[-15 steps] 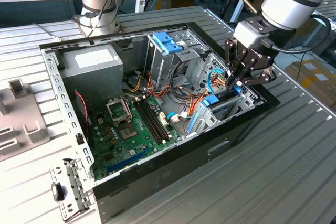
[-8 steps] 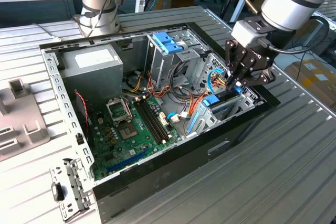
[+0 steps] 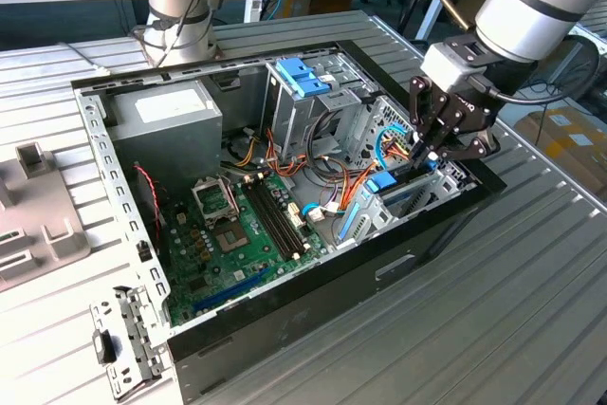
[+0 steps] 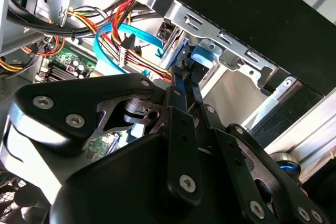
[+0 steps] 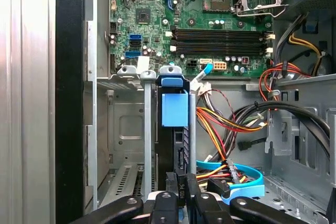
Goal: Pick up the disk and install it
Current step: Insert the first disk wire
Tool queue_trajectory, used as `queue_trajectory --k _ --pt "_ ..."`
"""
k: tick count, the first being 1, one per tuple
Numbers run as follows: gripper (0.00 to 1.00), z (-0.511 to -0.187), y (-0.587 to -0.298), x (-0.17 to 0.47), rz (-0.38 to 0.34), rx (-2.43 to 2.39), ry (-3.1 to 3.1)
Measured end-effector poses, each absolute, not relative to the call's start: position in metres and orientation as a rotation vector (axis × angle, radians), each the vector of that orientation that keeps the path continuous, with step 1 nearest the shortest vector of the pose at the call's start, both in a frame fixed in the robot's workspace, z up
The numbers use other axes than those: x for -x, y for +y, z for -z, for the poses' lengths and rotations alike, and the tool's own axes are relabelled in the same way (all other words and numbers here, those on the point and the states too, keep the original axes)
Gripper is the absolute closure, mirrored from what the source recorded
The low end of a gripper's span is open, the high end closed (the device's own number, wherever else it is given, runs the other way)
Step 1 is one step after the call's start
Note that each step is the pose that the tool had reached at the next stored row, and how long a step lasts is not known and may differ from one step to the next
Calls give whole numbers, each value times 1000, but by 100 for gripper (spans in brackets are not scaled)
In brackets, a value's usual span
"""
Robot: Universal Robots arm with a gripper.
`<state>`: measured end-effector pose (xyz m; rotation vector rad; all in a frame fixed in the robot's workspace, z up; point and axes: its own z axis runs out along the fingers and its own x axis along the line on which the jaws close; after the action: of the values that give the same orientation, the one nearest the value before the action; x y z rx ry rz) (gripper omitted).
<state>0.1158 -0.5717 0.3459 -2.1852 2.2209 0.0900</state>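
The disk (image 5: 178,145) stands edge-on in the drive cage (image 5: 126,129) at the case's side wall, a dark slab with a blue tab (image 5: 174,109) and blue trim. My gripper (image 5: 184,191) is shut on its near end, one finger on each flat side. In the exterior view the gripper (image 3: 432,154) reaches down into the case at the exterior view's right, with the disk (image 3: 410,198) below it in the cage. In the second wrist view the fingertips (image 4: 184,74) pinch the thin edge just behind the blue trim (image 4: 203,53).
Red, orange and yellow power cables (image 5: 226,124) and a blue data cable (image 5: 239,179) lie close beside the cage. The motherboard (image 3: 237,225), grey power-supply box (image 3: 175,120) and light-blue latch (image 3: 302,78) lie further in. A loose bracket (image 3: 123,339) sits outside the case.
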Motion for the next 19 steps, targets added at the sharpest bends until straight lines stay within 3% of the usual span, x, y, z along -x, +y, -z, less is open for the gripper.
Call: queue_trajectory --k 5,19 --pt "82 -346 -572 -116 -145 2159 2194" --pt "82 -345 -582 -116 -160 2152 2186"
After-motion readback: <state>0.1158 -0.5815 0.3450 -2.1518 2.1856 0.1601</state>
